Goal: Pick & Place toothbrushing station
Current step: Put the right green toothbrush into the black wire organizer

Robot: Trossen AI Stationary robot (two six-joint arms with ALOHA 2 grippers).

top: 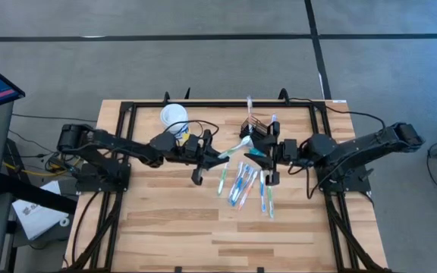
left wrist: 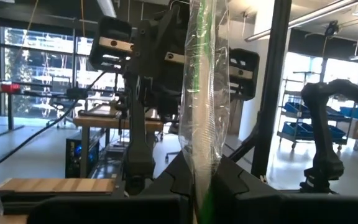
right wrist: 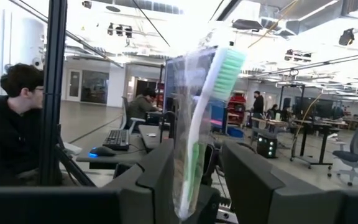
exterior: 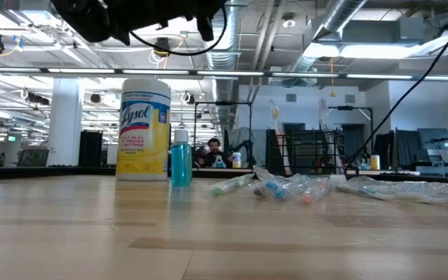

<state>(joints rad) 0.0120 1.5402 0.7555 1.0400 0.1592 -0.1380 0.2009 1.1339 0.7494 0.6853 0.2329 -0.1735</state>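
Observation:
The black wire-mesh caddy stands at the table's far middle with toothbrushes upright in it; it also shows in the low view. My left gripper is shut on a plastic-wrapped toothbrush above the table, left of the caddy. My right gripper faces it from the right and is part open around a wrapped toothbrush with green bristles. Several wrapped toothbrushes lie flat on the table below both grippers. My left gripper pinches the wrapped toothbrush's green handle between its two fingers, coming level from the table's left. The brush is clear of the table and slants away toward the caddy. My right gripper has the lower part of its wrapped brush between its two fingers, coming level from the table's right. The bristle head sticks out beyond the fingertips, clear of the table.
A yellow canister with a white lid and a small blue bottle stand at the far left of the work area. A black frame borders the table. People sit at desks in the room beyond.

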